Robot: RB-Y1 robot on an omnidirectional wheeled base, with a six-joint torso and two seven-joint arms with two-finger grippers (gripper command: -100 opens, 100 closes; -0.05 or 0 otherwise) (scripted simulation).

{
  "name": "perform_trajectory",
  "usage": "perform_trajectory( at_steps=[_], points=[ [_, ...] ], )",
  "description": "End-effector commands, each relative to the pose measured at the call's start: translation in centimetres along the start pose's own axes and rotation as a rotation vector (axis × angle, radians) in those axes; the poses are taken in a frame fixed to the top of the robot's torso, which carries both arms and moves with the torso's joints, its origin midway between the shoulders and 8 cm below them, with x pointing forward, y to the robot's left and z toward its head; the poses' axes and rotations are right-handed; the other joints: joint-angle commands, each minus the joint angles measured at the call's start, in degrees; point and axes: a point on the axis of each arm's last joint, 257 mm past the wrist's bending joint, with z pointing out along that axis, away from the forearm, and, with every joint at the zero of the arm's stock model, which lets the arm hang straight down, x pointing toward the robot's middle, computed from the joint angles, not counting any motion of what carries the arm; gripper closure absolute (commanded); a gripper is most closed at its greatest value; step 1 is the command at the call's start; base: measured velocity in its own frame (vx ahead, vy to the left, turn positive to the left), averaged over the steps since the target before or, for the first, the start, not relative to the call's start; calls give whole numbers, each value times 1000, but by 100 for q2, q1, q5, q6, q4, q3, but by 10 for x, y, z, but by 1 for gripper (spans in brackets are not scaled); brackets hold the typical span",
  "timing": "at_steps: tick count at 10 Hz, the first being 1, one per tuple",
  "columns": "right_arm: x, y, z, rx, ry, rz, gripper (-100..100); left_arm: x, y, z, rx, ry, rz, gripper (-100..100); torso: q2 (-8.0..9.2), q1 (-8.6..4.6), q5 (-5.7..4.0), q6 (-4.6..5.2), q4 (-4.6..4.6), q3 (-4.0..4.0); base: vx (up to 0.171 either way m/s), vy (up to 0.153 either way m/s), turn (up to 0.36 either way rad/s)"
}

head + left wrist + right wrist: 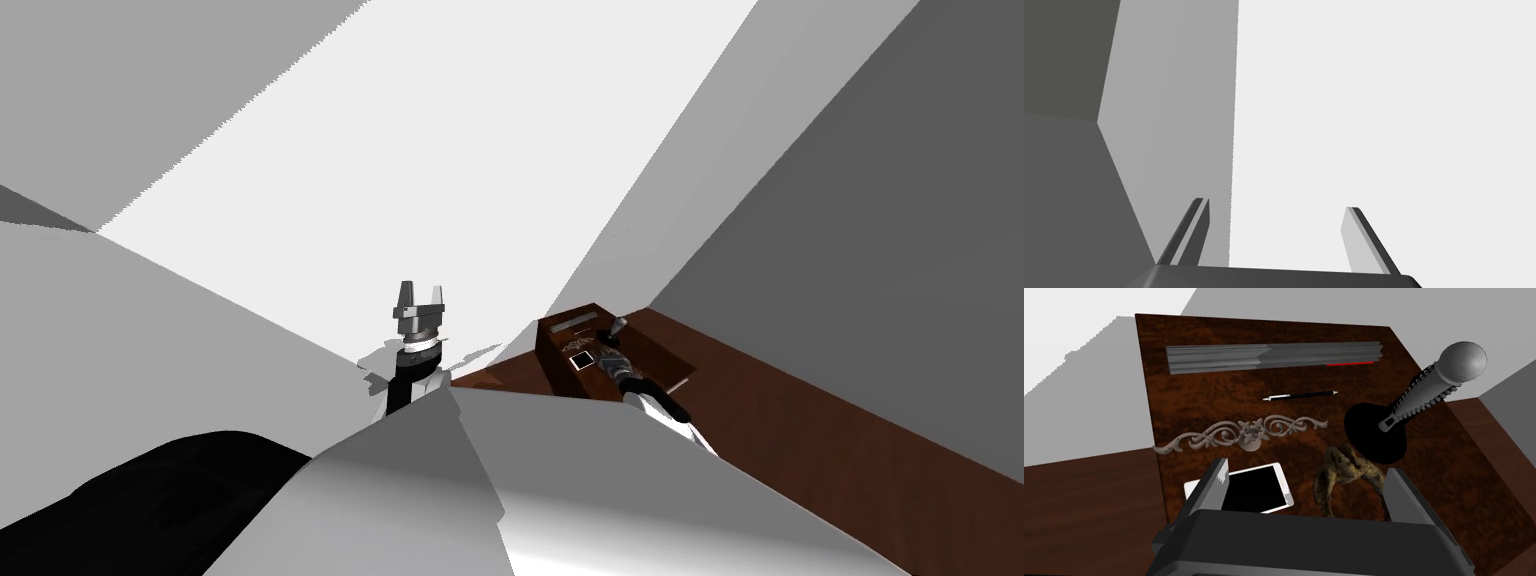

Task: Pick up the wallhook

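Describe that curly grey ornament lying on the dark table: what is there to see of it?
The wall hook is a long, pale grey strip of carved scrolls and leaves, with a flower-like centre and a round knob just under it. It lies flat on the dark wooden table, between the pen and the tablet, touching neither. The open right gripper hangs near it without touching it.

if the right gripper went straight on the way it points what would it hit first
Probably the wooden tabletop, in the gap between the tablet and the brown lumpy figure. The open right gripper aims at that gap, though depth is unclear and it might graze the figure first.
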Motion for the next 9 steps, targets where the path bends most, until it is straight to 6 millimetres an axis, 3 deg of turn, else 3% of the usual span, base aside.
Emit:
perform_trajectory(
  at_steps=[1, 4, 9],
  points=[
    [-17, 0, 5, 9, -44, 58, -100, 0, 0, 0, 0, 0, 0, 0, 0, 0, 0, 0, 0, 0, 25, -10, 114],
    [-65, 7, 7, 24, -167, 220, -100, 0, 0, 0, 0, 0, 0, 0, -4, -5, -1, 4, -2, -3, 32, -14, 171],
    [-120, 14, 1, 12, -306, 443, -100, 0, 0, 0, 0, 0, 0, 0, -10, -4, -1, 0, -2, -6, 38, -18, 139]
  ],
)
